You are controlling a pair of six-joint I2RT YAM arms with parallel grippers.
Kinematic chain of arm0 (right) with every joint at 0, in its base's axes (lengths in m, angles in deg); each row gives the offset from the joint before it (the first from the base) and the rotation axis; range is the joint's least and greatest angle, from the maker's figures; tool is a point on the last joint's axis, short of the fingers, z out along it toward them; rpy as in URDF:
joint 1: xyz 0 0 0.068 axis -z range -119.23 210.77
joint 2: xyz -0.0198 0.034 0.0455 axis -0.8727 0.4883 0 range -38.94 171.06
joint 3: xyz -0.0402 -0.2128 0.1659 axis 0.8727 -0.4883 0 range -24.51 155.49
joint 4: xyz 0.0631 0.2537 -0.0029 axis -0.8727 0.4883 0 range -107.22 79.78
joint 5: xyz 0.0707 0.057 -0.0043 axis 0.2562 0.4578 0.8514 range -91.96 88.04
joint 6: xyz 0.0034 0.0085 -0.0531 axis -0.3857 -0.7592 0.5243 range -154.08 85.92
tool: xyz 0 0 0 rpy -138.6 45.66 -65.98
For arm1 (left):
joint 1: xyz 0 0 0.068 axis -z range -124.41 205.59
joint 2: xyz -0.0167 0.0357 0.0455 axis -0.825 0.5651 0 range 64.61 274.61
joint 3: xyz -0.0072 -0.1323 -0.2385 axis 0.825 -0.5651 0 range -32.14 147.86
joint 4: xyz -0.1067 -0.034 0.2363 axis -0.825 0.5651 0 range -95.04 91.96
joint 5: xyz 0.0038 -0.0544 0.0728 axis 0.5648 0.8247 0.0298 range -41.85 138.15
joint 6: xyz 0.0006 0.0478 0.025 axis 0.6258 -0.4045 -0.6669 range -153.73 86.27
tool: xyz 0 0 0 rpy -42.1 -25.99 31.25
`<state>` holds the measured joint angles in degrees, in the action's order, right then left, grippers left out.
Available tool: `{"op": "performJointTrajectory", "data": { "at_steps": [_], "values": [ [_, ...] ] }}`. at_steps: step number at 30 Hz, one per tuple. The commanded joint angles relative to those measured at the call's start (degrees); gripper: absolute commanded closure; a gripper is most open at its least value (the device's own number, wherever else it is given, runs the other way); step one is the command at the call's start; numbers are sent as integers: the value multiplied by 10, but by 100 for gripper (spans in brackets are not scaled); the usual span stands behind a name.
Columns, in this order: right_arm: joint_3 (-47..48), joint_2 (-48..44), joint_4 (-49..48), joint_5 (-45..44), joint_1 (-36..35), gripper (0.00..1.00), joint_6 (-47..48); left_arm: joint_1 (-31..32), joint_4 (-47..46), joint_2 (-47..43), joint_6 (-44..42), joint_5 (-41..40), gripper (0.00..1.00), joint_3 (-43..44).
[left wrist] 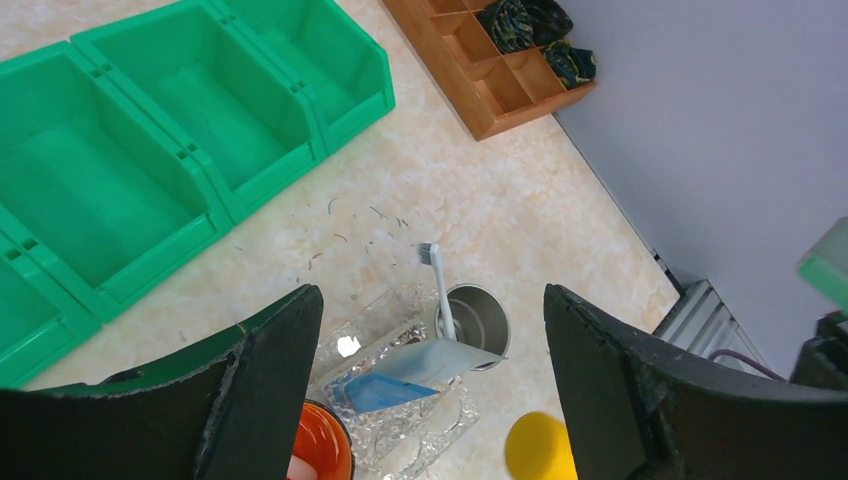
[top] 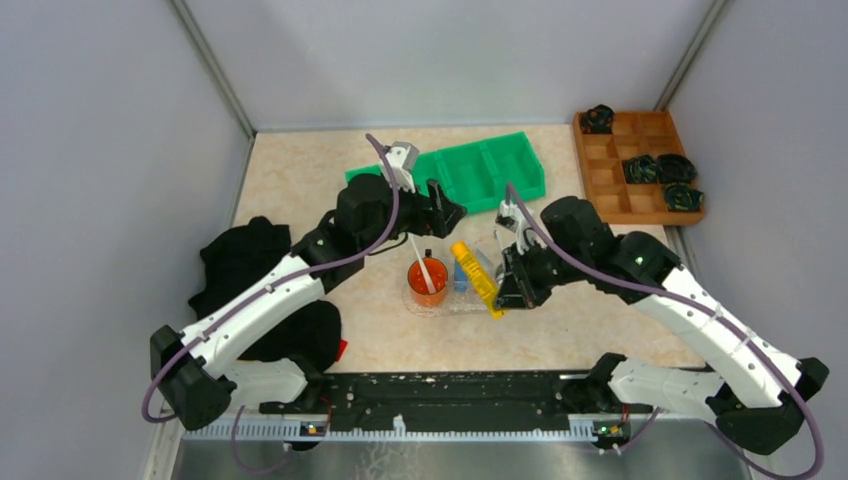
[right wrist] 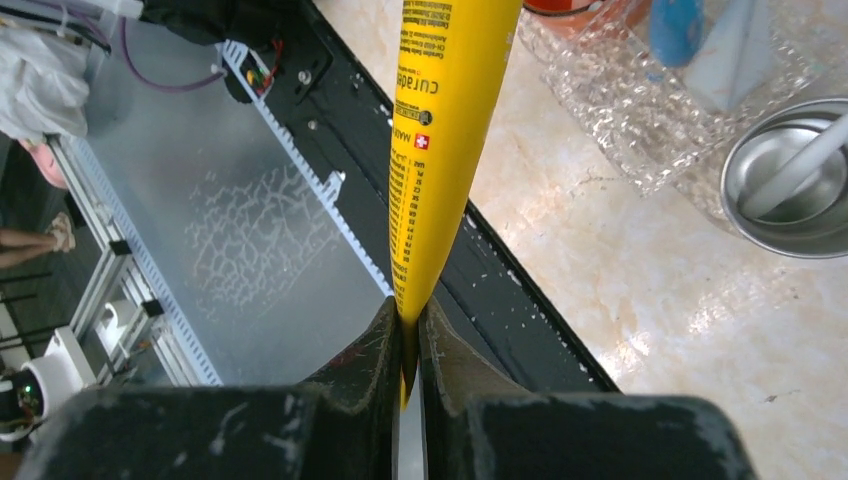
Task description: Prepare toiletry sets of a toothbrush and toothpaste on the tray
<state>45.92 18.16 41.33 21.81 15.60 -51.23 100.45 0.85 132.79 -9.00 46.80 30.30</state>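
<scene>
The clear tray (top: 452, 303) lies mid-table. An orange cup (top: 427, 283) stands at its left end with a white toothbrush (top: 419, 258) in it. A blue toothpaste (left wrist: 385, 388) lies in the tray's middle, its flat end leaning on a steel cup (left wrist: 478, 318) that holds the second toothbrush (left wrist: 438, 292). My right gripper (right wrist: 408, 322) is shut on the flat end of the yellow toothpaste (right wrist: 445, 150) and holds it cap-first over the tray's near side (top: 476, 272). My left gripper (left wrist: 430, 300) is open and empty above the tray's far side.
A green compartmented bin (top: 480, 168) stands behind the tray. A brown wooden compartmented box (top: 632, 170) with dark bundles is at the back right. A black cloth (top: 250, 270) lies at the left. The black base rail (right wrist: 520, 290) runs along the table's near edge.
</scene>
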Motion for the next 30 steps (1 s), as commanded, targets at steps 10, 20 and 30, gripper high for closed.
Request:
{"op": "performJointTrajectory", "data": {
  "at_steps": [10,20,30],
  "values": [
    [10,58,-77,-10,-48,100,-8,1,-8,-1,-3,70,18,-10],
    [88,92,-62,-47,-48,100,2,19,21,-38,8,92,24,-74],
    [176,105,-25,-117,-48,100,14,30,48,-81,13,86,25,-94]
  ]
}}
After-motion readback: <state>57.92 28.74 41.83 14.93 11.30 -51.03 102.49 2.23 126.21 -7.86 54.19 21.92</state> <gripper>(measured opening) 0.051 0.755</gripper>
